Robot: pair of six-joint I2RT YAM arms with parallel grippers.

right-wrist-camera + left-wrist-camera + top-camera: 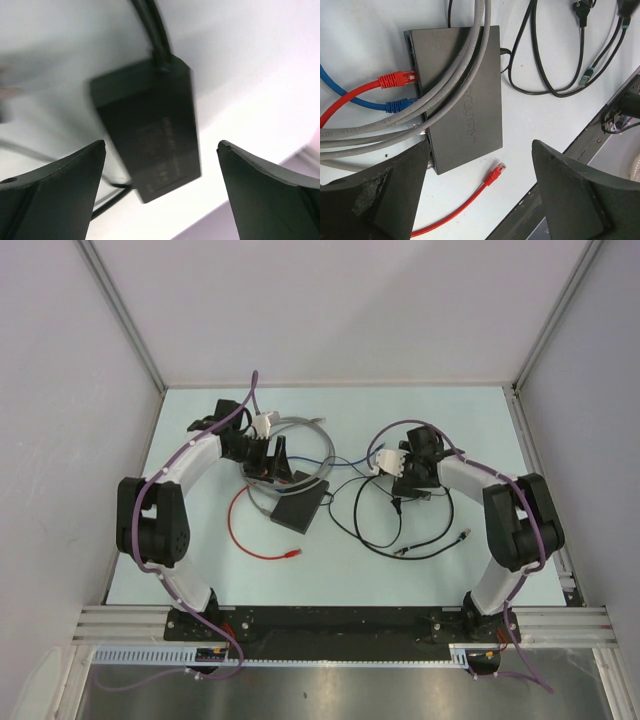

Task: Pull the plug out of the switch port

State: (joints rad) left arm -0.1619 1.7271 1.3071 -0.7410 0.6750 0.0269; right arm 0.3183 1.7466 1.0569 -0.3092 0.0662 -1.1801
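Note:
The switch (465, 100) is a flat black box, also seen in the top view (298, 506). A red plug (396, 80) and a blue plug (400, 105) sit in ports on its left edge, and grey cables (445, 75) lie across its top and enter the same edge lower down. My left gripper (480, 167) is open and empty above the switch's far end; its left finger (380, 190) hides the lower port area. In the top view it (268, 460) hovers just behind the switch. My right gripper (161, 146) is open and empty over a smaller black box (150, 125).
A loose red plug (496, 173) lies on the table just past the switch's corner, its red cable (240, 530) looping left. Thin black cables (400, 535) sprawl right of the switch around the smaller box (410, 492). A blue cable (338, 462) runs between the two arms.

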